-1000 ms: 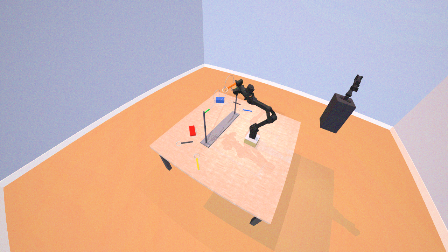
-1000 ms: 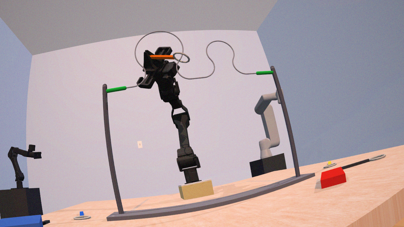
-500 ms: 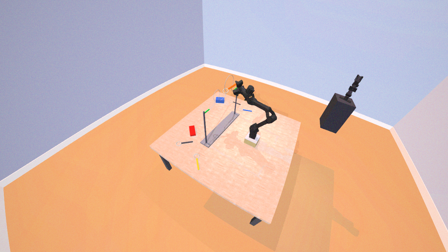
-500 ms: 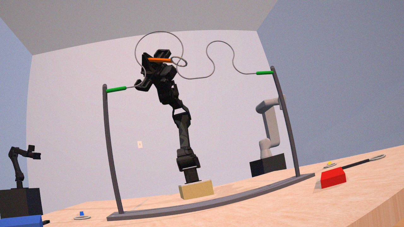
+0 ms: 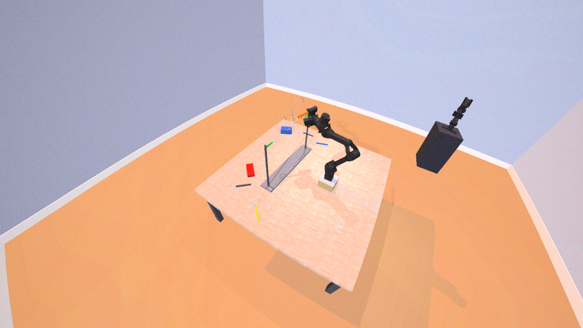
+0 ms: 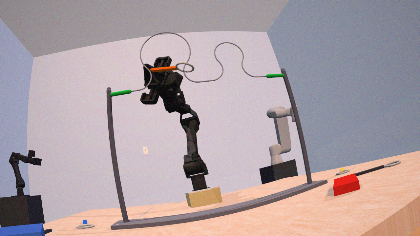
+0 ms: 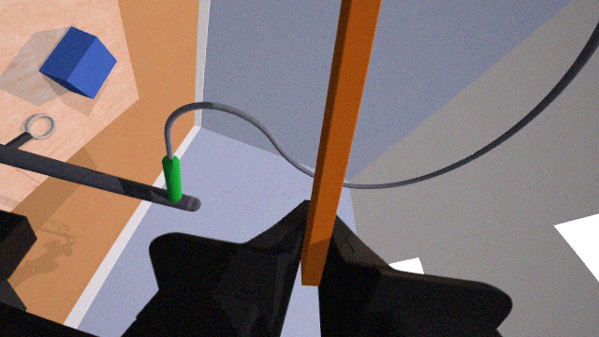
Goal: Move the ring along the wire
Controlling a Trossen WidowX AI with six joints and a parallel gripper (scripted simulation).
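My gripper [image 5: 308, 116] [image 6: 160, 69] [image 7: 314, 207] is shut on the orange handle [image 5: 302, 115] [image 6: 163, 69] [image 7: 342, 117] and holds it level, high above the table. The ring [image 5: 293, 119] [image 6: 184, 67] sits at the handle's end around the thin grey wire [image 6: 164, 33] [image 7: 262, 128], where the big loop comes down; I cannot tell whether it touches the wire. The ring is out of the wrist view. One green part [image 6: 120, 92] [image 7: 172, 179] is at the left post [image 6: 113, 146]. The other green part [image 5: 268, 144] [image 6: 275, 75] is at the right post [image 6: 296, 126].
The dark base bar [image 5: 287, 167] [image 6: 220, 209] joins the posts. On the table lie a red block [image 5: 249, 170] [image 6: 346, 184], a blue block [image 5: 286, 130] [image 7: 77, 61] and spare rings with yellow [image 5: 256, 212], dark [image 5: 240, 186] [image 6: 372, 168] and blue [image 5: 322, 143] handles. My arm stands on a tan pedestal [image 6: 203, 197].
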